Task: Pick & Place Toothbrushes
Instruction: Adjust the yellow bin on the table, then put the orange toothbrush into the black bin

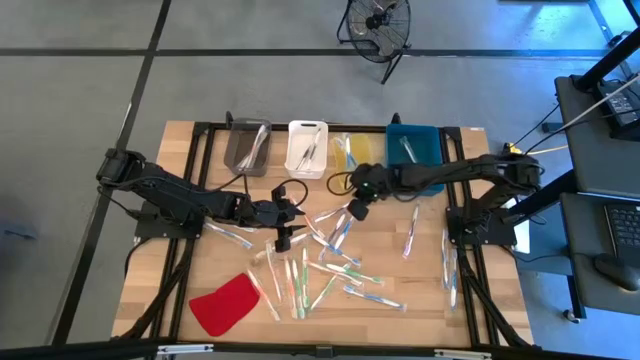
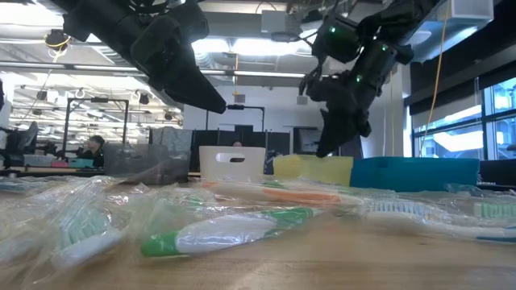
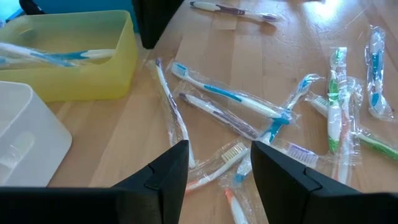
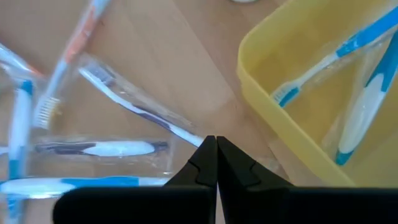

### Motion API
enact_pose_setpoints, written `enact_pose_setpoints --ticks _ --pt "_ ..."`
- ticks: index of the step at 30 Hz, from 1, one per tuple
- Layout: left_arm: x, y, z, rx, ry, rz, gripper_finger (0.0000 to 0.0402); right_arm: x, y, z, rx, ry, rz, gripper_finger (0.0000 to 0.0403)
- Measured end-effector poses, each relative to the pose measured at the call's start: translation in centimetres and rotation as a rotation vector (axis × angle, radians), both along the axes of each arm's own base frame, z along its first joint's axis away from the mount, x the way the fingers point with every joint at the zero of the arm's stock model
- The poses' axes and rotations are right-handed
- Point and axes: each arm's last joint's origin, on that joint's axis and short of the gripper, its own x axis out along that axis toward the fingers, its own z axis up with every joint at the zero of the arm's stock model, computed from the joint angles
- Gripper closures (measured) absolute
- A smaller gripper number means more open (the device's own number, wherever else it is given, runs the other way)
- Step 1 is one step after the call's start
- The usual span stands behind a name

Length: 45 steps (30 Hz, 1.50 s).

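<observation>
Several wrapped toothbrushes point(image 1: 322, 268) lie flat and scattered on the wooden table, whitish with blue, green, orange or purple parts. My left gripper point(image 1: 284, 232) is open and hovers over the pile's left part. In the left wrist view, my left gripper point(image 3: 217, 165) has its fingers either side of an orange-tipped toothbrush point(image 3: 214, 168) below them. My right gripper point(image 1: 355, 212) is shut beside the yellow bin point(image 4: 323, 93). Its tips point(image 4: 216, 149) stand at the handle end of a purple-and-white toothbrush point(image 4: 134, 106). My right gripper comes slanting down from the far right, with its shut fingertips at the handle end point(image 4: 189, 134) of the purple-and-white toothbrush, which lies on the table. I cannot tell whether they touch it or its clear wrapper.
Along the far edge stand a grey bin point(image 1: 247, 145), a white bin point(image 1: 307, 148), the yellow bin point(image 1: 358, 152) and a blue bin point(image 1: 413, 150), each holding toothbrushes. A flat red cloth-like piece point(image 1: 225, 303) lies near the front left. More toothbrushes point(image 1: 448, 265) lie at the right side.
</observation>
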Motion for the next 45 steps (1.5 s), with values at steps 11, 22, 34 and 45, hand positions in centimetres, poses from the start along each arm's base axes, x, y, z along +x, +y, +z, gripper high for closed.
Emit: enact_pose_setpoints --ticks 11,22,34,45 --pt "0.0 0.0 0.0 -0.001 0.0 0.0 0.0233 1.4 -0.9 -1.7 -0.067 -0.04 -0.059 0.04" --pt "0.0 0.0 0.0 0.0 0.0 0.001 0.0233 1.9 -2.6 -1.9 -0.098 -0.095 -0.15 0.0401" --pt "0.0 0.0 0.0 0.003 -0.001 0.006 0.0233 1.9 -4.2 -1.6 -0.119 -0.15 -0.253 0.0399" --pt "-0.2 0.1 0.2 -0.002 -0.004 0.014 0.0233 1.8 -3.4 -0.1 -0.125 -0.191 -0.159 0.0395"
